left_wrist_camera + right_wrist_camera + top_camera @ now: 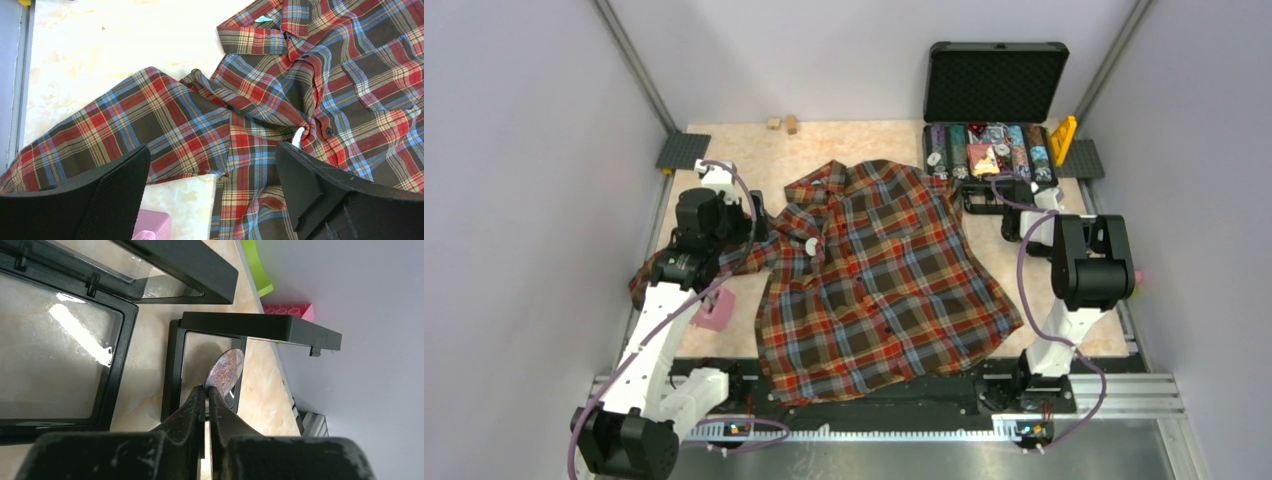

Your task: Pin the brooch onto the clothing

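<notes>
The brooch (pixel 225 371), a small round disc mottled blue and pinkish, stands tilted on edge over a small open black display frame (pixel 172 370). My right gripper (pixel 206 388) is shut, its tips pinching the disc's lower edge. The clothing (pixel 884 270), a plaid shirt, lies spread at the table's middle. My left gripper (pixel 212 150) hovers open over the shirt (pixel 260 100) where the sleeve meets the body, nothing between its fingers. A white ring-like piece (pixel 298 136) pokes out of the folds by the button placket, beside the right finger.
A pink block (pixel 714 312) lies by the left sleeve. An open black case (pixel 994 80) with rows of poker chips stands at the back right. Larger black frames (pixel 127 340) lie beside the small one. Two wooden blocks (pixel 782 123) sit at the far edge.
</notes>
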